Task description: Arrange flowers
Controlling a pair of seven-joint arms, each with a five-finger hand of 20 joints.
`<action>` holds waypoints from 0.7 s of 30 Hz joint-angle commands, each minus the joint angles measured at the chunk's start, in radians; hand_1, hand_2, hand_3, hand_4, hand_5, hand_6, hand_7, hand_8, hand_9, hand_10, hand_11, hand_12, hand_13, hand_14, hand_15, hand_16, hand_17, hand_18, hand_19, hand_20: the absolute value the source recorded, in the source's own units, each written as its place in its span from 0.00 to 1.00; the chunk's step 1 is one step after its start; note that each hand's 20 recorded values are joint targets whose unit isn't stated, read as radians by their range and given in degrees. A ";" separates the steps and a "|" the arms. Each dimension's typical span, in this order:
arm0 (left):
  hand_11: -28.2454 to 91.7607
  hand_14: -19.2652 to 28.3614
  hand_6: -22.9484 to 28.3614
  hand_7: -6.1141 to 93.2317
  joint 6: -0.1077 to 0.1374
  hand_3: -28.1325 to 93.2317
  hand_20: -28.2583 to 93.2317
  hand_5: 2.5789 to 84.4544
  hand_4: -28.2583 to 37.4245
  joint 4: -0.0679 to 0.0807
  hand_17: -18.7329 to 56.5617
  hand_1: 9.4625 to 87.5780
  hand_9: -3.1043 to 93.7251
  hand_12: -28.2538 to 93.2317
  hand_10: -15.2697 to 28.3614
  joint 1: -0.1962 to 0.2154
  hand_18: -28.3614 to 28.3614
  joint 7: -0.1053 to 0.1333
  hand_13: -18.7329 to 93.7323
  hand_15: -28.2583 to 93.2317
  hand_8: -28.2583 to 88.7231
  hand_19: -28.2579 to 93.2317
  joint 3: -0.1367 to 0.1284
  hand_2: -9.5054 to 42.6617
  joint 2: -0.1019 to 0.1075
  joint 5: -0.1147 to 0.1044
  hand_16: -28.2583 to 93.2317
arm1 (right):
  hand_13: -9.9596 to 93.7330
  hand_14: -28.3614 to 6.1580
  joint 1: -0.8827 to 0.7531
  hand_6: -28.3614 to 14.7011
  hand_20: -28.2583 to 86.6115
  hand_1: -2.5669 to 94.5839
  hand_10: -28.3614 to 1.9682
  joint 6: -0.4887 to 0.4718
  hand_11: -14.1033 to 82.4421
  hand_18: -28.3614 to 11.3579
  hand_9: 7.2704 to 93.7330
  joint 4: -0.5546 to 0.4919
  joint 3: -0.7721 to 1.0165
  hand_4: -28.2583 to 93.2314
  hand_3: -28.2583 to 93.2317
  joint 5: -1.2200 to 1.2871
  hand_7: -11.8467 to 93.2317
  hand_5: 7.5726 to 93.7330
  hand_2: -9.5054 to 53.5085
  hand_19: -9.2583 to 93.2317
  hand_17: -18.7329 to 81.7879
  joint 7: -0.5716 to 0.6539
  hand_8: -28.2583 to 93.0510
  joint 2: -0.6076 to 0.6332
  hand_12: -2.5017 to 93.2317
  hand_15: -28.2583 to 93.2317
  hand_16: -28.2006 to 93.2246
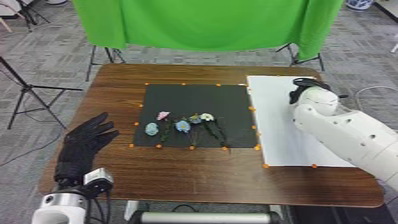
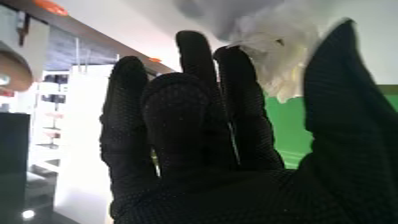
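our left hand [image 1: 76, 152] is open and empty, left of the flowers [image 1: 183, 126] on the black sheet [image 1: 200, 95]. over the white sheet [image 1: 275, 125] our right hand [image 2: 213, 197] has mostly straight fingers, grasping nothing, near a pale bloom [image 2: 274, 50]; closing carelessly, we could crush its soft petals

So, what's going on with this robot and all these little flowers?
It looks like flower arranging. Small pink, blue and white flowers lie on a black sheet. The robot's right hand is at the far part of the white sheet, with a pale, crumpled, petal-like thing by its fingers; whether it has hold of that, I can't tell. The left hand is open at the left side of the table.
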 commanded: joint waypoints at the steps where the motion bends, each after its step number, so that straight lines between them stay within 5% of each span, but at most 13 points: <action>1: 0.49 0.97 0.69 0.20 -0.023 0.90 0.17 0.48 0.16 0.010 0.16 0.21 0.41 0.30 0.82 -0.011 0.93 -0.011 0.42 0.71 0.16 0.80 0.005 0.33 0.006 0.008 0.14 | 0.82 0.63 0.020 0.71 0.31 0.45 0.56 0.068 0.40 0.19 0.78 0.014 -0.058 0.00 0.89 -0.042 0.36 0.65 0.05 1.00 0.49 0.006 0.15 0.027 0.18 0.90 0.31; 6: 0.49 0.97 0.69 0.20 -0.025 0.90 0.17 0.48 0.16 0.009 0.16 0.21 0.41 0.30 0.82 -0.011 0.93 -0.014 0.42 0.71 0.16 0.80 0.006 0.33 0.005 0.010 0.14 | 0.83 0.64 0.011 0.71 0.32 0.45 0.56 0.087 0.41 0.19 0.79 -0.001 -0.042 0.00 0.88 -0.017 0.37 0.69 0.02 1.00 0.50 0.038 0.17 0.036 0.18 0.90 0.32; 13: 0.49 0.97 0.69 0.20 -0.033 0.90 0.17 0.48 0.16 0.012 0.16 0.21 0.41 0.30 0.81 -0.019 0.93 -0.018 0.42 0.71 0.16 0.80 0.009 0.33 0.005 0.013 0.14 | 0.70 0.50 -0.003 0.40 0.34 0.28 0.19 0.045 0.41 0.10 0.49 -0.027 0.041 0.00 0.99 0.041 0.30 0.45 0.00 0.99 0.41 0.021 0.12 0.020 0.17 0.95 0.29; 21: 0.49 0.97 0.69 0.20 -0.040 0.90 0.17 0.48 0.17 0.014 0.16 0.22 0.41 0.30 0.81 -0.026 0.93 -0.014 0.42 0.71 0.16 0.80 0.008 0.32 0.006 0.016 0.14 | 0.64 0.41 -0.007 0.36 0.38 0.23 0.13 0.001 0.40 0.07 0.39 -0.053 0.117 0.05 1.00 0.091 0.29 0.34 0.00 0.97 0.37 -0.068 0.12 -0.010 0.17 0.97 0.26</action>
